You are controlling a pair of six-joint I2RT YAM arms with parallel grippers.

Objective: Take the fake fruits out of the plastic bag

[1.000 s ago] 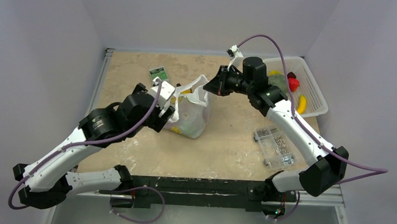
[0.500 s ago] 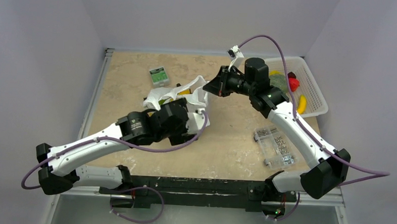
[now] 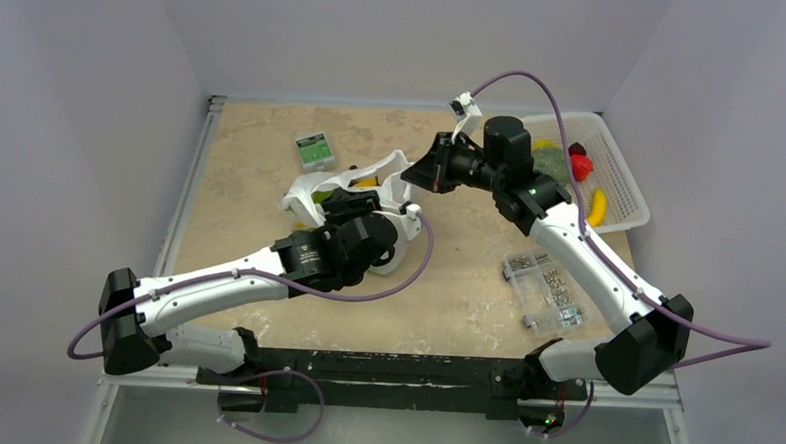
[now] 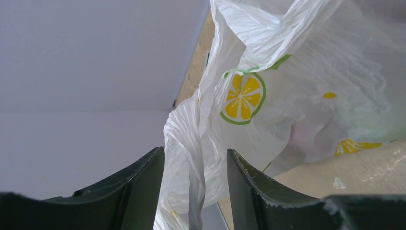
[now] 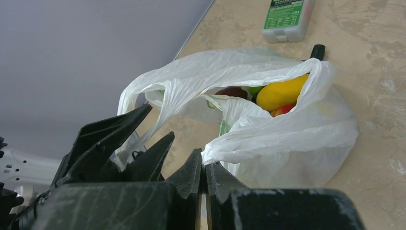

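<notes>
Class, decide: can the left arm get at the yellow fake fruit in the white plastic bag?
Probably not: the left fingers straddle a fold of the thin white plastic bag from outside; the yellow oblong fake fruit lies inside its mouth.

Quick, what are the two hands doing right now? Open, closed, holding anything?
Left hand: open, a fold of the plastic bag between its fingers, not clamped.
Right hand: closed, pinching the plastic bag's edge.
</notes>
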